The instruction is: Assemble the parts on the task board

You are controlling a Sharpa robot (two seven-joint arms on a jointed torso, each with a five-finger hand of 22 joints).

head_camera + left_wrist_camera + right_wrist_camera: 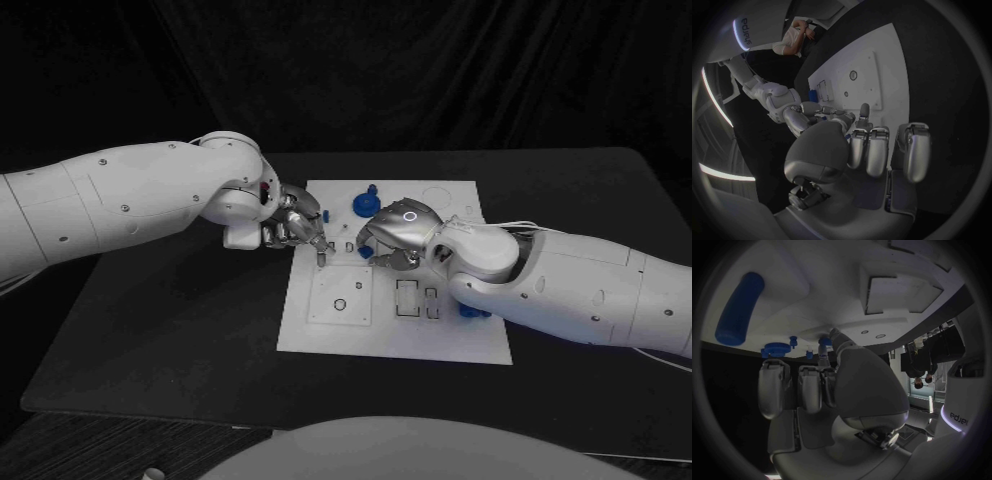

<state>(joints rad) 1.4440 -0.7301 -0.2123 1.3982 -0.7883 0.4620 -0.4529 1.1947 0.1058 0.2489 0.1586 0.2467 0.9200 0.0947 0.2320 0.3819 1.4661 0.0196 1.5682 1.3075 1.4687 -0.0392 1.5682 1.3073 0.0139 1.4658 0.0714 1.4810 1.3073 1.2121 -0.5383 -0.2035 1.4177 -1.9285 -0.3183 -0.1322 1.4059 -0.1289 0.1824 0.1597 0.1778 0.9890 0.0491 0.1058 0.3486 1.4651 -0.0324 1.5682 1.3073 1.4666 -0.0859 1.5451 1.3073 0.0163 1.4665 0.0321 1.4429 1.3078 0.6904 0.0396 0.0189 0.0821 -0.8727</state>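
Table [159, 330]: black, carrying the white task board [389, 335] in its middle; the board's near edge faces the robot and its near half holds a white plate and rectangular cut-outs
Board recesses: an oval slot [340, 304] toward the near-left part of the board, and rectangular cut-outs [408, 298] just to its right, between the two arms
Blue part at right edge: a small blue piece [470, 311] lies at the board's right edge, touching or tucked under the right forearm; which, I cannot tell
Right hand [392, 238]: over the middle of the board, fingers curled downward toward its surface; in the right wrist view the fingers [809, 387] lie side by side and one fingertip comes down at a small blue peg [824, 342] on the board; whether it pinches the peg or only touches it cannot be told
Left hand [293, 228]: at the board's left edge, just beside the right hand, fingers bent down toward the board; in the left wrist view its fingers [868, 150] are curled together above the white plate, and whether anything is held cannot be told
Blue cylinder [738, 308]: a long rounded piece lying flat on the board, seen from the right wrist
Far blue parts: a blue gear-like disc [776, 347] near the peg, and more blue pieces [368, 200] standing by the board's far edge, beyond both hands
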